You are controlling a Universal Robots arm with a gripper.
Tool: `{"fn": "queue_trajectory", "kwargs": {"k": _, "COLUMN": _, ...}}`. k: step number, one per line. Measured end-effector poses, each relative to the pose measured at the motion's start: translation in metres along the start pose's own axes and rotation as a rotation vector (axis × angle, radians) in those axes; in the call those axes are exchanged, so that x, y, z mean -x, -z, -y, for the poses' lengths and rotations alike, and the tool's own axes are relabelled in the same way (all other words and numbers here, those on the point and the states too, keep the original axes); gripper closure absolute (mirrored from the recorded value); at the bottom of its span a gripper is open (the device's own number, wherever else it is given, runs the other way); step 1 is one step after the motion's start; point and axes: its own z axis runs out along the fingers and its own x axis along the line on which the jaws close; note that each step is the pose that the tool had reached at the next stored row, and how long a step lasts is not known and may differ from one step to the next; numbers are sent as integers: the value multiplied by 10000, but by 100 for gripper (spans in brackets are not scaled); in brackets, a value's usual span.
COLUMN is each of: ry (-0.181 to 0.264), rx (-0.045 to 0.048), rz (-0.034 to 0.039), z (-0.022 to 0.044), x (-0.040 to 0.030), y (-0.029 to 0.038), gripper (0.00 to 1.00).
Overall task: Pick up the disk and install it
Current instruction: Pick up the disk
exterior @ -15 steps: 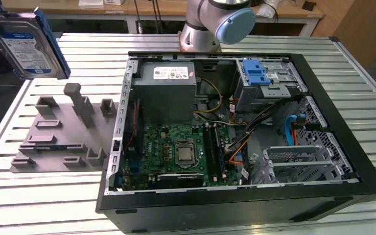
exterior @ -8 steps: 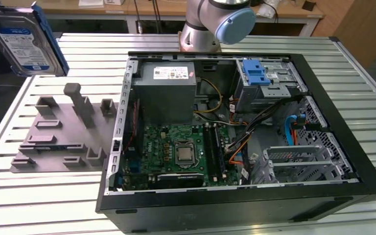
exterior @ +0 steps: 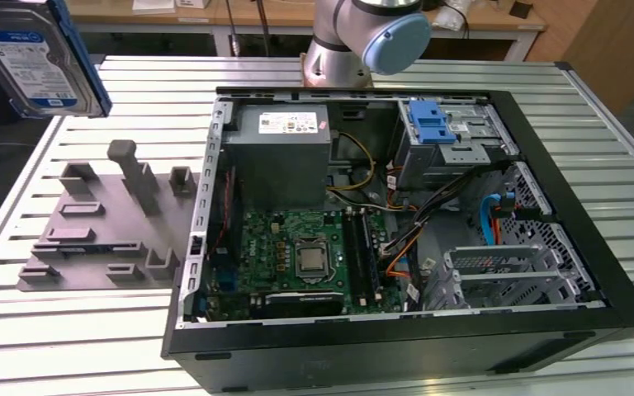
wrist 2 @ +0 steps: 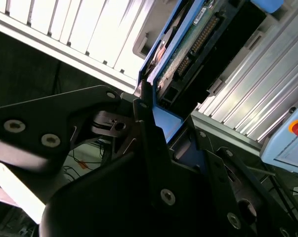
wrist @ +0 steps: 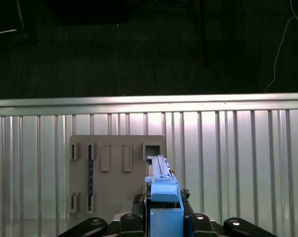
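**Disk [exterior: 33,62] clamped in gripper [wrist: 162,207], up in the air at the exterior view's left**

The disk is off the table, clear of every surface. It is over the grey fixture plate [exterior: 96,239] and well apart from the open computer case [exterior: 405,351]. The black fingers [wrist 2: 149,138] are closed on its blue carrier frame, one on each side.

The disk stands on edge with its long axis roughly up-down, leaning slightly. The labelled face is turned to the exterior camera. In the second wrist view the green circuit-board side shows. In the first wrist view it is edge-on, running away from the gripper toward the plate below.

The surface is a slatted aluminium table [exterior: 75,346]. The plate lies at the exterior view's left. The case lies on its side at the right, with the motherboard [exterior: 306,247], power supply [exterior: 278,153] and blue drive-bay latch [exterior: 432,124] exposed. The arm base [exterior: 350,37] stands on the far side of the table. Wooden benches [exterior: 262,12] stand beyond it, and there is dark floor [wrist: 139,44] past the table edge.
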Motion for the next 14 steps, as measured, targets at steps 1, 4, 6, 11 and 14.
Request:
{"fn": "queue_trajectory", "kwargs": {"k": 1, "ry": 0, "rx": 0, "rz": 0, "z": 0, "x": 1, "y": 19, "gripper": 64}}
{"fn": "queue_trajectory", "kwargs": {"k": 4, "ry": 0, "rx": 1, "rz": 0, "z": -2, "x": 4, "y": 80, "gripper": 64}}
{"fn": "queue_trajectory", "kwargs": {"k": 6, "ry": 0, "rx": -1, "rz": 0, "z": -3, "x": 5, "y": 123, "gripper": 64}}
{"fn": "queue_trajectory", "kwargs": {"k": 11, "ry": 0, "rx": -1, "rz": 1, "z": -5, "x": 12, "y": 231, "gripper": 64}}
{"fn": "queue_trajectory", "kwargs": {"k": 14, "ry": 0, "rx": -1, "rz": 1, "z": -7, "x": 17, "y": 302, "gripper": 64}}
